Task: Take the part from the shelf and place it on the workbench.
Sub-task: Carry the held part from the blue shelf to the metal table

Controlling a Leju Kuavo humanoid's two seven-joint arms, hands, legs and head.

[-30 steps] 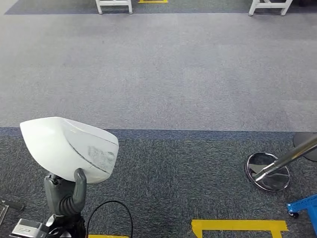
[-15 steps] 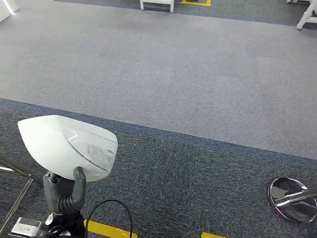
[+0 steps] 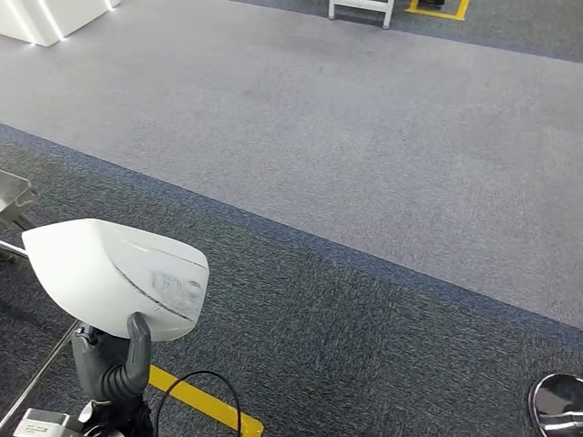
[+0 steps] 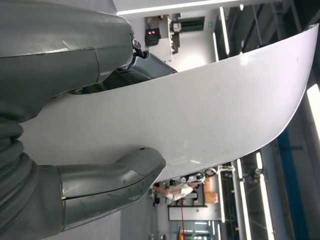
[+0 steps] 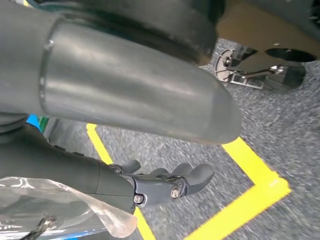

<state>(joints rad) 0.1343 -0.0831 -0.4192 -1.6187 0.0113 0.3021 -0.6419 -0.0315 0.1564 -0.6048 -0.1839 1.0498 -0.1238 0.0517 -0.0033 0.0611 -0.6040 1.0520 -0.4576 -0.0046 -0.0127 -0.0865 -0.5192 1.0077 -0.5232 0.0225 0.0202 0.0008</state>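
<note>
Head view, left to right. Left hand (image 3: pixel 113 364) grips the part (image 3: pixel 113 278), a white curved shell, from below, thumb up against its near face; left wrist view confirms thumb (image 4: pixel 113 182) and fingers clamped on either side of the shell. The part sits low left in frame, carried clear of the floor.

Change over the last second: the whole scene has slid rightward and tilted, so the camera has turned left; the part holds the same place relative to the hand. Judgement: robot is mid-turn, carrying; shelf pick done, workbench edge just in sight.

Around: a metal frame (image 3: pixel 14 196) at far left, near the part's tip; a white lit unit (image 3: pixel 51 16) top left; yellow tape (image 3: pixel 203 405) on dark carpet (image 3: pixel 357 337); white table legs (image 3: pixel 361 9) far off; a chrome base (image 3: pixel 560 405) at bottom right.

Right hand (image 5: pixel 166 182) hangs over the tape, fingers apart, holding nothing, though the view is blurred.

Obstruction: the metal frame looks closest to the path.
</note>
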